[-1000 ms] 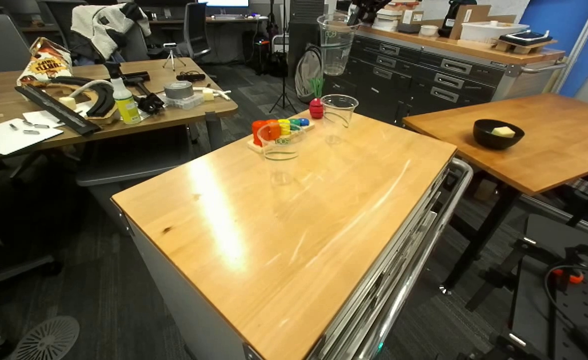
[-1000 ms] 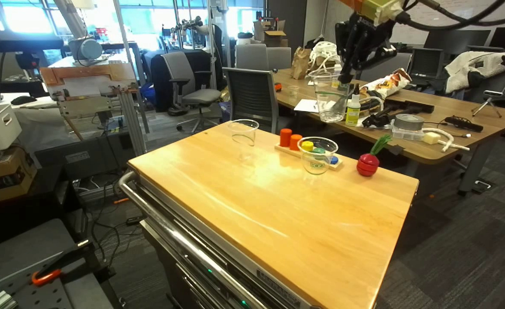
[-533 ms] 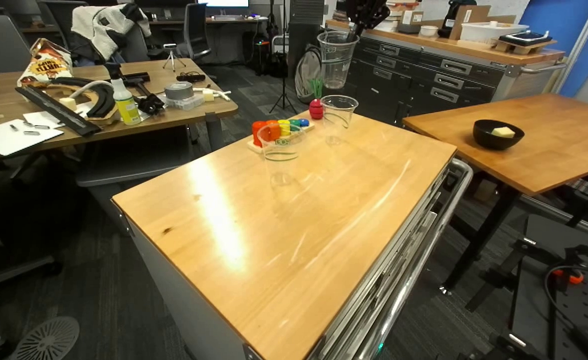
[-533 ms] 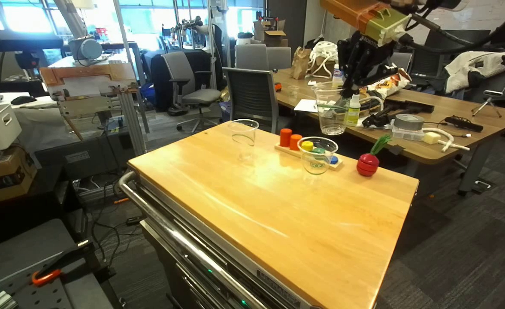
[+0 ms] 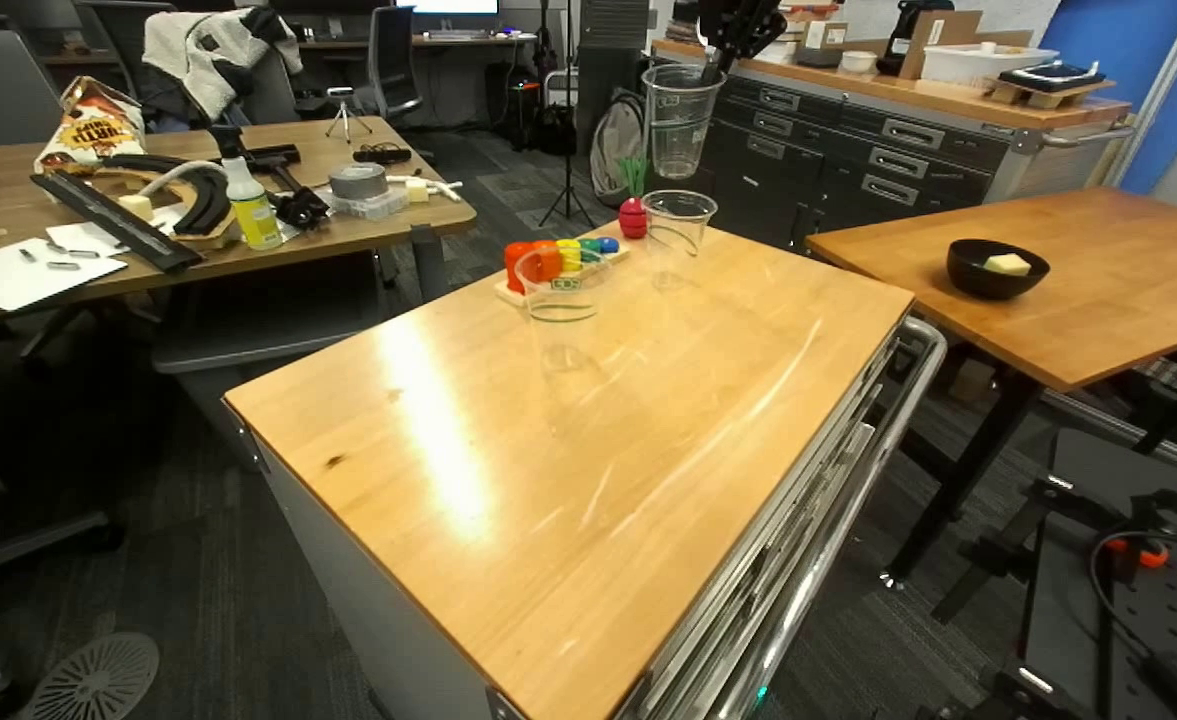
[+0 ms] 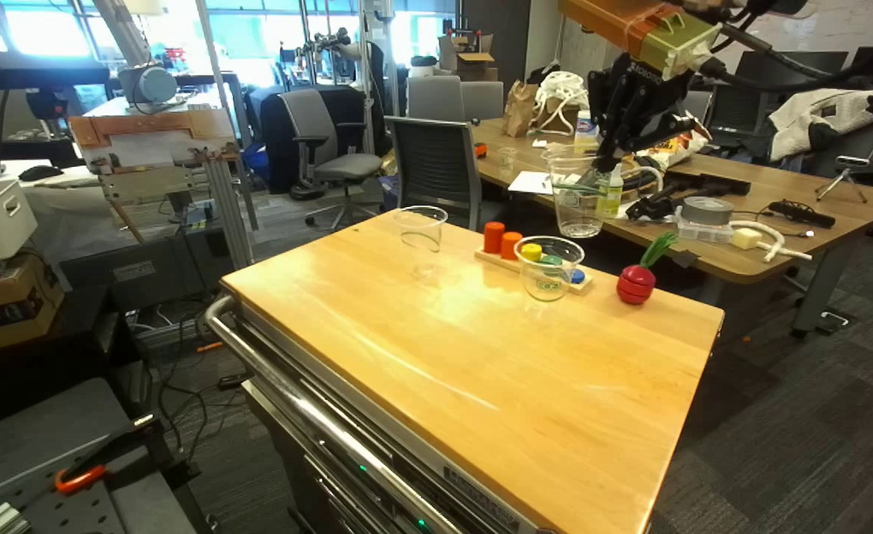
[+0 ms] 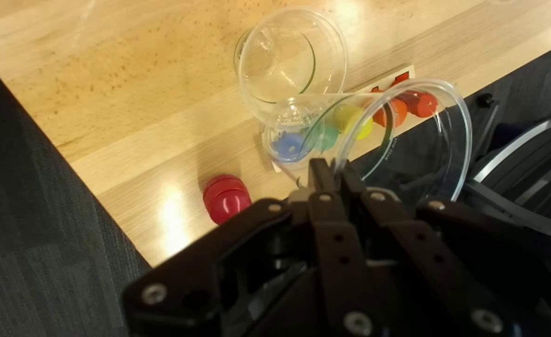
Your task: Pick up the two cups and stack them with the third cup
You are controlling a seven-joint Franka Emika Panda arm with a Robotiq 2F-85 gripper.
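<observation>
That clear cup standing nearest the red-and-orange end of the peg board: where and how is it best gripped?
Take that clear cup by the rim from straight above, once the pincer has let go of its held cup: the standing one is upright, wide mouth up, so one finger could probably slip inside and one outside.

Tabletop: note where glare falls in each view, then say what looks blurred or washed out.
In an exterior view, a long bright streak on the tabletop; in an exterior view, a soft shine, plus washed-out windows; in the wrist view, bright patches, one beside the red toy, and a slightly blurred gripper.
</observation>
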